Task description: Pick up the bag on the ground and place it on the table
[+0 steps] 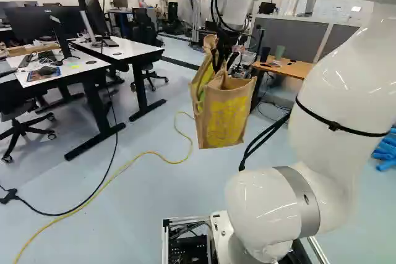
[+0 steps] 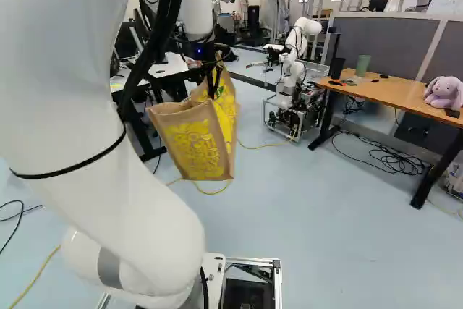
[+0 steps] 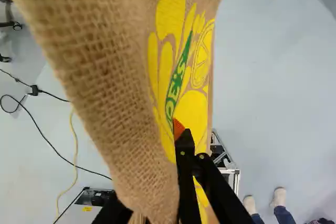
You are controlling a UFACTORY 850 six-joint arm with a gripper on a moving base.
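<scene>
Bag (image 1: 223,119) is hanging above floor (image 1: 139,199)
Gripper (image 2: 214,81) is clamping it high, probably for clearing the far right table (image 2: 394,92).

One bag (image 1: 226,115), one wooden table (image 2: 405,95), one plush rabbit (image 2: 445,95), one green cup (image 2: 362,66), one black container (image 2: 336,69), at least two white desks (image 1: 127,51).

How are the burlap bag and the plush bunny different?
The burlap bag hangs in the air; the plush bunny sits on the wooden table. The bag is tan with yellow print; the bunny is pale purple. Both look made of fabric.
</scene>
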